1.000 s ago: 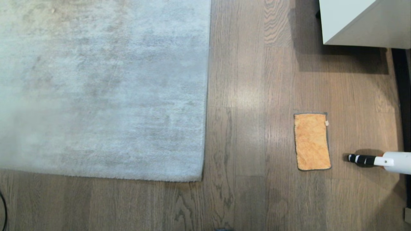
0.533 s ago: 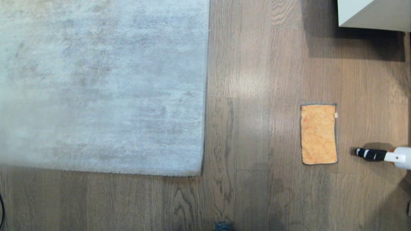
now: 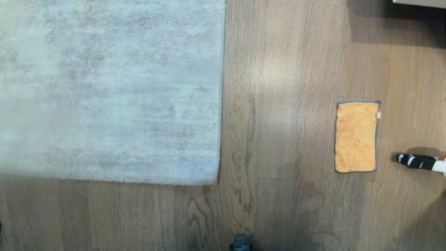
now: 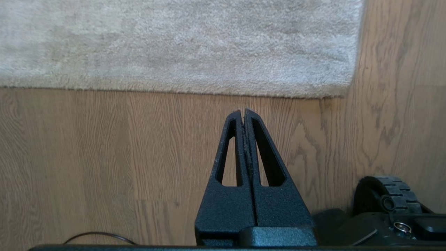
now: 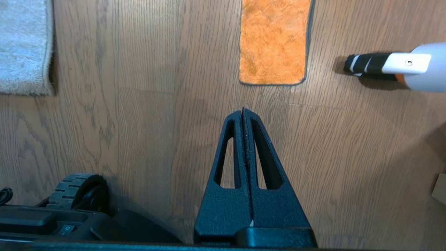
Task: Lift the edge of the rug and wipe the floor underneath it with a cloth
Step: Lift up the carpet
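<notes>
Clutter: one black-and-white striped nozzle on a white tube (image 3: 420,162) lies on the floor (image 3: 278,139) just right of the cloth (image 3: 356,136), apart from it. Pale cabinet corner (image 3: 418,1) at far right, casting a shadow. Thin black cable (image 4: 99,235) on the boards near the left arm. One ribbed base wheel (image 4: 388,193) shows in the left wrist view, one more (image 5: 75,188) in the right wrist view. Nothing sits between rug and cloth, just bare planks.

Count: one rug, one cloth, two grippers.

Rug edge (image 3: 221,104): pale grey short pile, straight right border, near-right corner (image 4: 339,89) lying flat on the floor. Floor: grey-brown wood-grain planks, dark streaks. Cloth: orange fluffy rectangle, thin grey edging, small white tag at its far-right corner, flat, well right of the rug.

Left gripper (image 4: 244,112): fingers pressed together, empty, above bare floor just near of the rug's near edge. Right gripper (image 5: 243,111): fingers pressed together, empty, just near of the cloth.
</notes>
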Robot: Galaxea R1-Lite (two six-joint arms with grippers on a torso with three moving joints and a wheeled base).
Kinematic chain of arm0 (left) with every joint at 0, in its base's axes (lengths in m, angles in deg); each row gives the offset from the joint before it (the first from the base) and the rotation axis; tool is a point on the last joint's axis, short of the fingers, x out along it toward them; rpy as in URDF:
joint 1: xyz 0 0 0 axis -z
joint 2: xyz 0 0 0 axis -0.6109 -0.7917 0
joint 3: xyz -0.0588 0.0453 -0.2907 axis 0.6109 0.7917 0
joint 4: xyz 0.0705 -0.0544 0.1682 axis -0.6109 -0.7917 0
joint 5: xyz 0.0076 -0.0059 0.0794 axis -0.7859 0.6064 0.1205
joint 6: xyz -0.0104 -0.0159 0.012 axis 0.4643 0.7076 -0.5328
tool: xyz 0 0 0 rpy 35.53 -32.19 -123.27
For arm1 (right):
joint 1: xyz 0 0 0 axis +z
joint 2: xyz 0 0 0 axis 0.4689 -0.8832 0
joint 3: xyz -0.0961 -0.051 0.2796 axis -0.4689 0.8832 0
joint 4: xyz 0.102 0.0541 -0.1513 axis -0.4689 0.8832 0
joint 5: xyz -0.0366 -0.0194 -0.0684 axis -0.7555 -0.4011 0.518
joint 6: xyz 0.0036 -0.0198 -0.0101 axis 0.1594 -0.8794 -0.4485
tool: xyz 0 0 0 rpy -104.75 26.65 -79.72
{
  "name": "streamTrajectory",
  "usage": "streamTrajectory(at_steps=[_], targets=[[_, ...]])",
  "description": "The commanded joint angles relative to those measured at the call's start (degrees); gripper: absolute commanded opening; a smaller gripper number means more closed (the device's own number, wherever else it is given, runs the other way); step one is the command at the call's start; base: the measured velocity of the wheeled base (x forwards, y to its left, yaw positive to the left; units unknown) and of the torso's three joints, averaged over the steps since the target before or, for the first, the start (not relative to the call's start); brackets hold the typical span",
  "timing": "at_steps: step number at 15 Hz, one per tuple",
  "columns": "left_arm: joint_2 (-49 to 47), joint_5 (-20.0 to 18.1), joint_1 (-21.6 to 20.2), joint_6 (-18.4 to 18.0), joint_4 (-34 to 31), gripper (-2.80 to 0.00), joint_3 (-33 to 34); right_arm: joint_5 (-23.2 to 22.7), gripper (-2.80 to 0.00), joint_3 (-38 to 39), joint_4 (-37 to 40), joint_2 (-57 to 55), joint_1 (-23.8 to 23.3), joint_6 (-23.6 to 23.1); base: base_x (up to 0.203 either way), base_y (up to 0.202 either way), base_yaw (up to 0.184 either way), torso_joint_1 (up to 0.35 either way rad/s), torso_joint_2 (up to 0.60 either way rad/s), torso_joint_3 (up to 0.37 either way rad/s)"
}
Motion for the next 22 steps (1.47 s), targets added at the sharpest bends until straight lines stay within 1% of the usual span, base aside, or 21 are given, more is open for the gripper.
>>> streamTrajectory(at_steps=[1,11,22], targets=[[-0.02,0.1,-0.01,0.03,0.04,-2.8,0.0,-0.04,-2.8,0.0,-0.05,0.02,-0.08,-0.03,0.0,0.0,0.0,0.002,0.0,-0.194],[-0.02,0.02,-0.01,0.2,0.04,-2.8,0.0,-0.04,-2.8,0.0,-0.09,0.02,0.0,-0.03,0.0,0.0,0.0,0.004,0.0,-0.197],[-0.02,0.02,-0.01,0.12,-0.04,-2.8,0.0,0.04,-2.8,0.0,0.0,0.02,0.0,-0.03,0.0,0.0,0.0,0.0,0.0,-0.018]])
